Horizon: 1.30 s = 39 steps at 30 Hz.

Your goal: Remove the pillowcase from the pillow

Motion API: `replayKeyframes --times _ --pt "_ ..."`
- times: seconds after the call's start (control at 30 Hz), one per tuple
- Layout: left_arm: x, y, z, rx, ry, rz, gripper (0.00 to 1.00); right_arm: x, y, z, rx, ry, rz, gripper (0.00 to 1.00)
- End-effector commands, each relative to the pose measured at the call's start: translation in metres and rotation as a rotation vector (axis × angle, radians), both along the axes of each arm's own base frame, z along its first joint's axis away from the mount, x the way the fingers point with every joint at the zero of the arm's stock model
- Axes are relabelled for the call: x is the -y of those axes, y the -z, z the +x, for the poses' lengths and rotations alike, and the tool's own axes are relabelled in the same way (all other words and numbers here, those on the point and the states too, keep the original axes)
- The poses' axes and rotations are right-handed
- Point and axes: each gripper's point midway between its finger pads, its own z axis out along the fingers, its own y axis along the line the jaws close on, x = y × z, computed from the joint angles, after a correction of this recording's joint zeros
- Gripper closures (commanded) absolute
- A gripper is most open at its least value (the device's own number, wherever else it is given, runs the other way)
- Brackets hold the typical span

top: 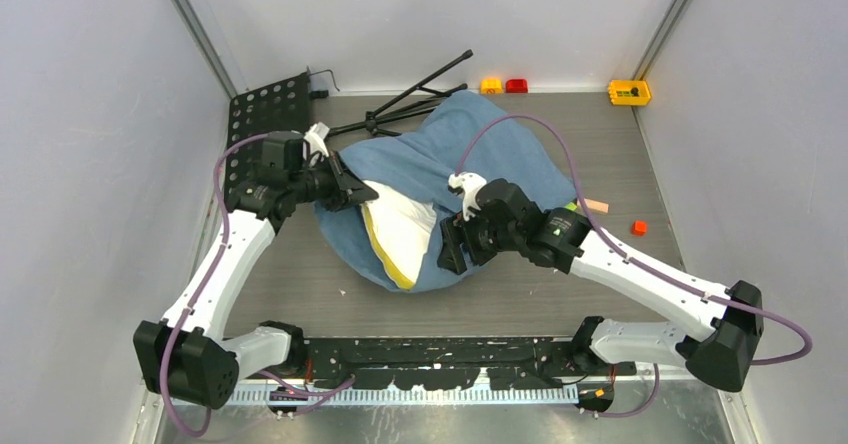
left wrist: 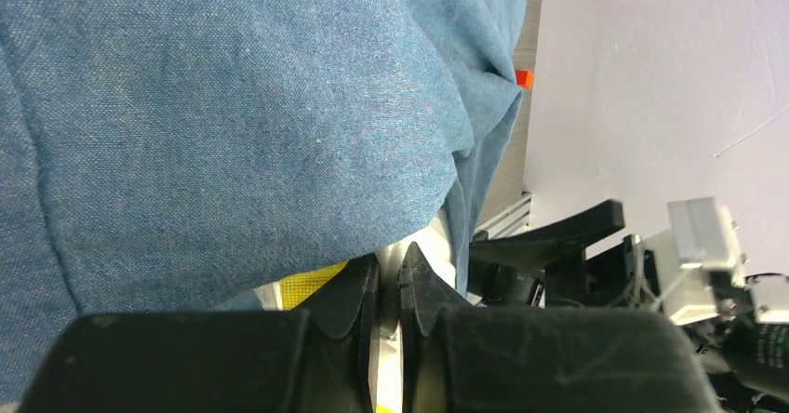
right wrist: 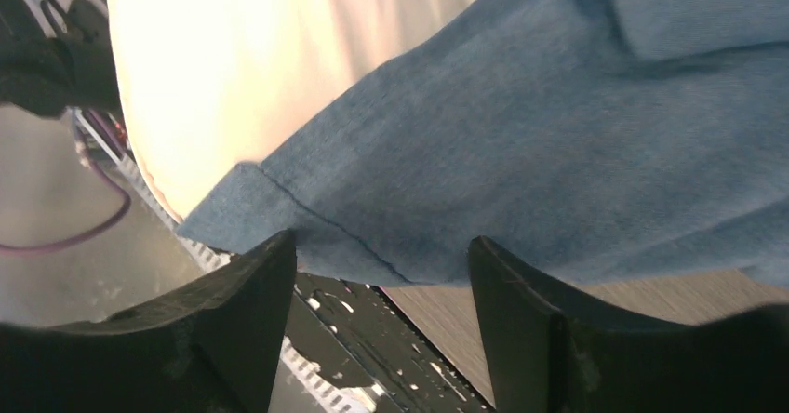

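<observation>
The dusty blue pillowcase (top: 480, 149) lies crumpled in the middle of the table, still round most of the pillow (top: 400, 226). The pillow's cream end with yellow piping sticks out at the near left. My left gripper (top: 362, 192) is at that bare end, shut on the pillow's cream fabric (left wrist: 421, 246) beside the yellow piping (left wrist: 312, 287); the pillowcase (left wrist: 233, 106) hangs beside the left gripper (left wrist: 389, 269). My right gripper (top: 452, 249) stands open at the near edge of the cloth. The pillowcase's edge is between its jaws, and the right gripper (right wrist: 381, 264) sits just below the pillowcase hem (right wrist: 307, 218) and the pillow (right wrist: 233, 59).
A black folded tripod (top: 420, 94) lies at the back, touching the cloth. A black perforated plate (top: 265, 114) is at the back left. Small blocks sit by the far wall: orange (top: 491, 85), red (top: 516, 85), yellow (top: 629, 91). An orange cube (top: 639, 227) lies right of the cloth.
</observation>
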Motion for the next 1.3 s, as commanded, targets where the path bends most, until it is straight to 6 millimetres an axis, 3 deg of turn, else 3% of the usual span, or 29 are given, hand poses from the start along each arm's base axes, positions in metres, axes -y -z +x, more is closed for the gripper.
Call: replayKeyframes --times 0.0,0.07,0.2,0.3,0.37,0.5,0.63,0.77,0.9,1.07,1.13,1.2,1.27 --pt "0.006 -0.048 0.012 0.146 0.029 -0.062 1.0 -0.012 -0.006 -0.001 0.057 -0.063 0.009 0.4" --pt "0.006 -0.049 0.014 0.149 0.029 -0.063 1.0 -0.012 -0.002 -0.004 0.039 -0.092 -0.015 0.51" --pt "0.003 -0.053 0.018 0.153 0.021 -0.064 1.0 -0.019 0.001 -0.01 0.02 -0.131 0.005 0.62" --pt "0.0 -0.056 0.022 0.156 0.012 -0.067 1.0 -0.015 0.008 -0.015 0.007 -0.135 -0.003 0.87" --pt "-0.002 -0.058 0.025 0.16 0.01 -0.069 1.0 -0.008 0.014 -0.018 0.003 -0.129 -0.018 0.96" --pt "-0.009 -0.063 0.031 0.166 0.002 -0.071 1.0 0.009 0.033 -0.023 -0.014 -0.101 -0.069 0.95" --pt "-0.02 -0.074 0.039 0.185 -0.024 -0.086 1.0 0.02 0.071 -0.025 -0.093 -0.056 -0.18 0.95" --pt "-0.022 -0.084 0.041 0.198 -0.022 -0.105 1.0 0.033 0.104 -0.005 -0.107 0.09 -0.316 1.0" --pt "-0.021 -0.082 0.035 0.189 -0.004 -0.114 1.0 0.068 0.107 0.04 -0.012 0.384 -0.421 1.0" --pt "-0.024 -0.067 0.027 0.161 0.012 -0.085 1.0 0.12 0.08 0.079 0.054 0.642 -0.399 0.99" --pt "-0.025 -0.062 0.025 0.149 0.013 -0.08 1.0 0.118 0.061 0.08 0.08 0.583 -0.351 0.84" --pt "-0.024 -0.055 0.024 0.135 0.016 -0.086 1.0 0.098 0.028 0.071 0.116 0.456 -0.216 0.58" --pt "-0.022 -0.052 0.024 0.135 0.021 -0.103 1.0 0.082 -0.005 0.065 0.179 0.358 -0.079 0.43"
